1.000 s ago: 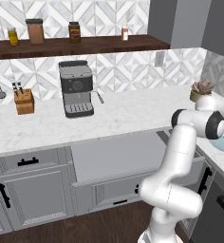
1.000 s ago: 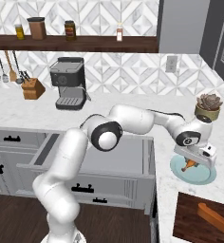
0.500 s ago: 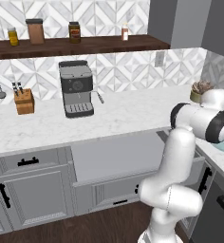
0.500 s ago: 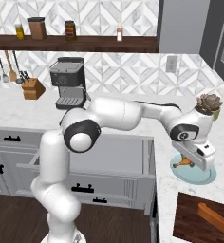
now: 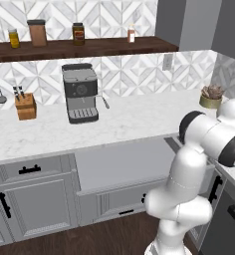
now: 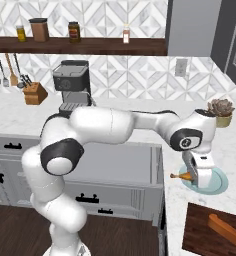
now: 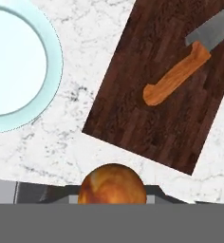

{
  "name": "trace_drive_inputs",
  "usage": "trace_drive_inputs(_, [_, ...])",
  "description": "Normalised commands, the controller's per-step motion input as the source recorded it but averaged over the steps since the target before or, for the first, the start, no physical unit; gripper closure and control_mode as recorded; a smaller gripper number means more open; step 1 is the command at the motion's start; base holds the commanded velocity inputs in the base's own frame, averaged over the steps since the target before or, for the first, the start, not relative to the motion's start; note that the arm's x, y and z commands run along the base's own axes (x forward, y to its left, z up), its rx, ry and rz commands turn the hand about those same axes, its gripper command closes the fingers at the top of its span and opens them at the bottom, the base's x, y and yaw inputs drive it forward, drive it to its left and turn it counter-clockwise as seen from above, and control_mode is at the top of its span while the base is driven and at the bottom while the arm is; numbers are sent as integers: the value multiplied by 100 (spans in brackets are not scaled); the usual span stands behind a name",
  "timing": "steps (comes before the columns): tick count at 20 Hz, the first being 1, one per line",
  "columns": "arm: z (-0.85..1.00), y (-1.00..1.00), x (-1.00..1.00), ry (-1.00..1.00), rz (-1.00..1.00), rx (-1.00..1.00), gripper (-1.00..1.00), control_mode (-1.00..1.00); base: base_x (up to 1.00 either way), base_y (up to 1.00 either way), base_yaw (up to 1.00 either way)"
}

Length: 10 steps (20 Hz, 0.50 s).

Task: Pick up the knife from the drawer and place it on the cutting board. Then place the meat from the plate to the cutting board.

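Small orange-brown drumstick-shaped meat (image 6: 181, 175) pinched in the pincer (image 6: 194, 176), lifted above the near-left rim of the round pale blue-green plate (image 6: 217, 184). Nearer and to the right on the white marble table (image 7: 85, 142), dark wooden cutting board (image 6: 202, 235) carrying the orange-handled, grey-bladed knife (image 7: 180, 71). Wide grey drawer (image 5: 124, 164) pulled open at left.

Cutting board (image 7: 156, 90): dark wood, matt grain. Knife (image 7: 180, 71): smooth wooden handle, grey metal blade. Plate (image 7: 19, 66): pale glossy ceramic look. Counter (image 7: 76, 133): white veined marble. Meat (image 7: 112, 183): shiny browned skin.
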Motion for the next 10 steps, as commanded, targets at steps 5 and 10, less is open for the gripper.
trace_drive_inputs(5, [10,4,-61,20,-61,-2,100,-100,0,0,0])
trace_drive_inputs(10, [1,-38,-44,26,-50,-2,100,-100,0,0,0])
